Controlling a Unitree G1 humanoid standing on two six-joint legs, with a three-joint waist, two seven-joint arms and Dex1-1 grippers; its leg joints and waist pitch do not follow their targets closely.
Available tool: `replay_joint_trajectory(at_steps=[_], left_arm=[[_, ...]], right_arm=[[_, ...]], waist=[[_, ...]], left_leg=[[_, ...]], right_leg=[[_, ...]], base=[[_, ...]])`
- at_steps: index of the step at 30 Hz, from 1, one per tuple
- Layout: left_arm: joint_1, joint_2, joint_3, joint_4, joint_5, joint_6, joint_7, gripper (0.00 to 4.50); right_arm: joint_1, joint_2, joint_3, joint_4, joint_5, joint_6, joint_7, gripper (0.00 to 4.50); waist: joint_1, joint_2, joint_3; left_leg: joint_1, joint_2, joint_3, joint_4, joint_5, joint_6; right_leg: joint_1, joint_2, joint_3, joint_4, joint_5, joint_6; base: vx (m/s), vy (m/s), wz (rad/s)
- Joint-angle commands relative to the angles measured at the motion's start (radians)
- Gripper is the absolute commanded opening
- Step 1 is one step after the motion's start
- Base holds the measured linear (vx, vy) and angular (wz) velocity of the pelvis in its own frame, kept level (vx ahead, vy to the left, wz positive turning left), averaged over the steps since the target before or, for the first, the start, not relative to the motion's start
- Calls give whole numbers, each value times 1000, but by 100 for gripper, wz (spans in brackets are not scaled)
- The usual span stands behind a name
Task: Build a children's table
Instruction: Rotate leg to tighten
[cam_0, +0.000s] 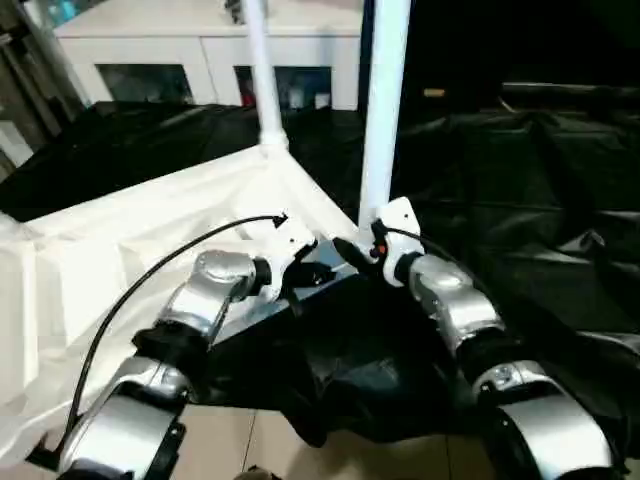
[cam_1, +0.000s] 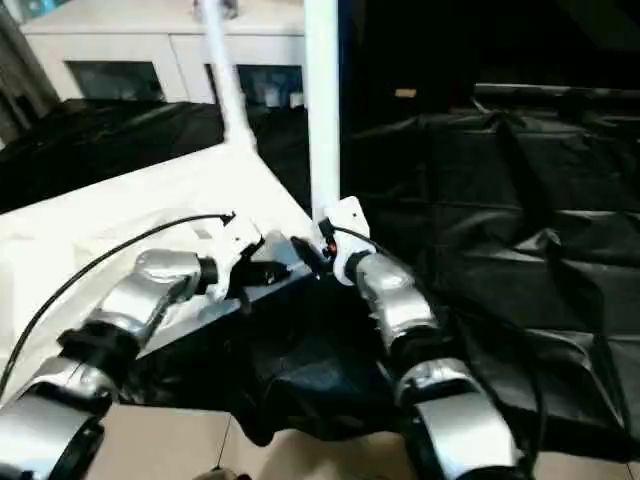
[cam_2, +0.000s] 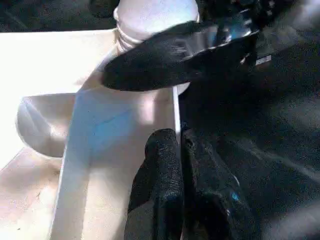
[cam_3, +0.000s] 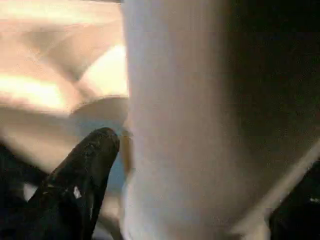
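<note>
Table top (cam_0: 150, 230) lies upside down on black-draped counter (cam_0: 560, 200), ribs up. Left tool (cam_2: 185, 165) closed, pinching top's rim near corner. Far leg (cam_0: 262, 80) stands in back socket. Near leg (cam_0: 383, 110) upright in near corner socket; right tool (cam_0: 362, 250) beside its base, grip unclear. At least three legs standing; by judgement at most one left.

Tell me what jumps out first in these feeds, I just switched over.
At least three white legs stand upright from the upturned white tabletop on the black-draped work table, one at the corner closest to the robot. Both grippers meet at that corner: the right gripper is at the base of the near leg, and the left gripper, shut, is at the tabletop's rim beside it.
</note>
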Motion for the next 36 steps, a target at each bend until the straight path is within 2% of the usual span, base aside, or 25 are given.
replay_joint_trajectory(at_steps=[1,2,4,7,8,10,12,14,15,18,19,23,25,27,29,30,33,35,36], left_arm=[[1,2,-44,-59,-25,-43,-127,0],[0,10,-44,-52,-23,-50,-139,0],[-2,30,-43,-46,-21,-61,-172,0],[-4,51,-41,-46,-25,-63,-204,0],[-5,58,-41,-48,-28,-62,-214,0],[-5,74,-41,-54,-37,-62,-245,0],[-5,83,-41,-54,-40,-63,-260,0],[-7,91,-44,-49,-39,-63,-281,0],[-7,93,-44,-47,-38,-65,-285,0],[-14,89,-41,-36,-35,-70,-287,0],[-14,88,-41,-34,-35,-72,-287,0],[-16,71,-34,-20,-30,-73,-248,0],[-19,53,-20,-5,-27,-72,-201,0],[-30,30,-1,22,-25,-67,-146,0],[-41,9,11,45,-19,-57,-91,0],[-50,-7,18,61,-14,-48,-54,0],[-78,-48,24,103,7,-35,46,0],[-96,-72,32,127,15,-24,108,0],[-114,-96,37,150,19,-12,159,0]], right_arm=[[20,-22,41,-48,-12,-24,136,397],[29,-35,42,-65,-1,-18,184,397],[54,-62,52,-110,25,-7,285,397],[75,-85,59,-149,60,8,369,397],[81,-91,60,-159,74,12,394,397],[93,-101,64,-179,99,29,446,362],[102,-108,70,-194,104,44,478,362],[109,-110,69,-206,100,53,492,333],[112,-110,69,-210,100,56,492,333],[119,-109,68,-225,106,68,496,318],[121,-108,68,-229,107,71,496,292],[133,-104,74,-238,107,76,492,275],[141,-95,73,-241,94,83,457,270],[127,-65,52,-205,74,101,350,268],[116,-33,38,-168,52,107,244,267],[108,-6,28,-144,37,119,160,267],[80,59,11,-77,6,134,-34,267],[60,89,1,-40,-3,155,-127,267],[40,118,-12,-3,-5,180,-215,267]], waist=[[2,2,-74],[5,4,-73],[9,2,-70],[11,1,-70],[11,0,-70],[14,0,-71],[16,3,-72],[18,6,-73],[17,8,-73],[18,8,-73],[19,9,-73],[20,11,-74],[20,11,-72],[17,10,-71],[15,14,-70],[7,13,-66],[-9,15,-62],[-11,14,-63],[-11,14,-63]], left_leg=[[7,14,1,-52,-212,67],[10,16,3,-52,-226,70],[10,18,1,-57,-259,63],[13,19,0,-58,-276,56],[12,19,0,-58,-275,56],[12,19,0,-57,-263,58],[11,18,0,-56,-249,60],[11,19,-1,-56,-245,59],[11,19,-1,-56,-249,56],[13,18,-1,-56,-254,50],[13,19,-1,-56,-252,49],[12,18,-1,-55,-252,47],[12,17,-1,-56,-258,45],[10,15,-2,-58,-260,38],[12,15,-2,-58,-269,31],[14,12,-3,-62,-296,10],[19,8,-5,-65,-328,-8],[18,7,-6,-65,-333,-9],[20,7,-5,-64,-327,-3]], right_leg=[[65,-47,30,-53,-51,-267],[60,-48,32,-54,-70,-269],[61,-49,32,-58,-127,-263],[59,-49,34,-60,-154,-257],[60,-48,33,-59,-152,-258],[59,-48,34,-58,-140,-262],[59,-49,34,-56,-123,-267],[59,-49,33,-55,-112,-269],[59,-49,33,-55,-115,-270],[58,-48,33,-56,-113,-271],[58,-49,33,-55,-111,-272],[59,-49,33,-55,-104,-272],[58,-50,33,-59,-124,-265],[59,-50,32,-61,-154,-254],[58,-50,33,-63,-180,-246],[55,-51,33,-69,-241,-231],[50,-51,34,-79,-323,-202],[53,-52,33,-80,-341,-195],[50,-51,34,-83,-345,-187]], base=[[0,0,0],[0,0,0],[0,0,0],[0,0,0],[0,0,0],[0,0,0],[0,0,0],[0,0,0],[0,0,0],[0,0,0],[0,0,0],[0,0,0],[0,0,0],[0,0,0],[0,0,0],[0,0,0],[0,0,0],[0,0,0],[0,0,0]])
